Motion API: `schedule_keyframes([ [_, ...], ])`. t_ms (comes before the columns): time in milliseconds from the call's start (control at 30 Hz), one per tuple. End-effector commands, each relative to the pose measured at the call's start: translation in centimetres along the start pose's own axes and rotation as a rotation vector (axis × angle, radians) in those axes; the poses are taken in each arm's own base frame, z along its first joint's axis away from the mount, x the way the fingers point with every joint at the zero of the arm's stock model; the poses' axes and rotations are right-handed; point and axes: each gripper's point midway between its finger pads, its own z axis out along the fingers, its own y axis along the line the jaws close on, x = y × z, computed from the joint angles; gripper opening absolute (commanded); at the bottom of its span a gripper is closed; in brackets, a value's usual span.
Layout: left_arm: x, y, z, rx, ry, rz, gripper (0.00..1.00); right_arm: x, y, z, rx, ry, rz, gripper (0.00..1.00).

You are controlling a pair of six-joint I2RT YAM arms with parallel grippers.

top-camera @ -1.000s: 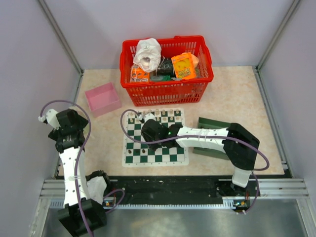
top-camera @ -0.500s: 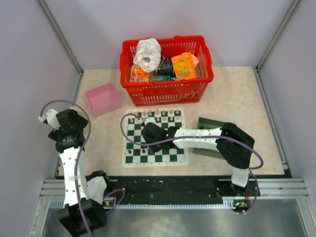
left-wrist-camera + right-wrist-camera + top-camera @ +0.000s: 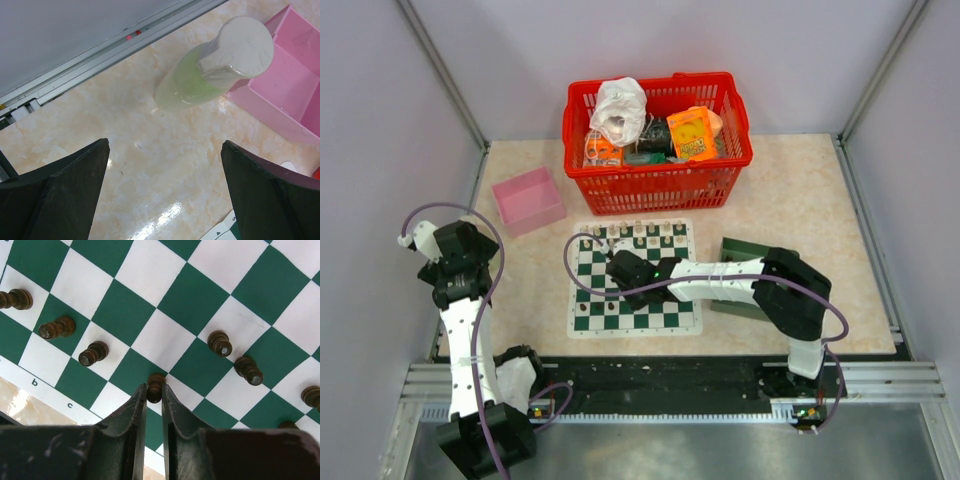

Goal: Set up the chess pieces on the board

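Right fingers (image 3: pixel 132 415) are clamped on a dark chess piece (image 3: pixel 156 382), upright on the board (image 3: pixel 145 270) close to its lettered border. More dark pieces (image 3: pixel 220 343) stand on the squares around it. Over on the left, the left fingers (image 3: pixel 75 185) hang wide apart above the worktop (image 3: pixel 150 150), near a green bottle (image 3: pixel 200 75) and a pink box (image 3: pixel 295 85).

White arms (image 3: pixel 470 345), black joints (image 3: pixel 458 262), dark gripper (image 3: pixel 154 389), seemingly purple cables (image 3: pixel 566 258).

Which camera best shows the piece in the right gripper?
Right wrist: the dark piece sits pinched in the right gripper by the board edge. In the top view the gripper hides it; the left wrist view does not show it.
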Motion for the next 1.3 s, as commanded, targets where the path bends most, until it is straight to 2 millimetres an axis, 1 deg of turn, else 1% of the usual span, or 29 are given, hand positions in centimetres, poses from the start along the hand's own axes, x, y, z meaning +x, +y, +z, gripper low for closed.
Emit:
schedule_keyframes([
  [0,-0.7,-0.3,-0.1,0.016,-0.027,-0.021,0.99,-1.8,0.7,-1.0,-0.028,-0.045,-0.001,0.13],
  [167,-0.5,-0.3,0.0,0.015,-0.023,-0.02,0.99,-2.2,1.4,-1.6,-0.039,-0.066,-0.01,0.12],
  [367,-0.5,-0.3,0.0,0.016,-0.023,-0.021,0.99,-2.1,2.1,-1.4,-0.05,-0.069,-0.013,0.12],
  [533,-0.5,-0.3,0.0,0.015,-0.022,-0.021,0.99,-2.7,2.6,-1.7,-0.064,-0.088,-0.011,0.13],
  [667,-0.5,-0.3,0.0,0.016,-0.024,-0.02,0.99,-2.7,2.8,-1.6,-0.072,-0.089,-0.011,0.13],
  [833,-0.5,-0.3,0.0,0.018,-0.021,-0.019,0.99,-3.3,3.4,-1.7,-0.097,-0.107,-0.014,0.13],
  [900,-0.5,-0.3,0.0,0.017,-0.023,-0.019,0.99,-3.4,3.4,-1.6,-0.095,-0.105,-0.014,0.13],
  [1000,-0.5,-0.3,0.0,0.016,-0.024,-0.02,0.99,-3.3,3.4,-1.4,-0.092,-0.105,-0.015,0.13],
  [1267,-0.5,-0.3,0.1,0.017,-0.022,-0.02,0.99,-2.5,3.5,-0.8,-0.089,-0.08,-0.019,0.13],
])
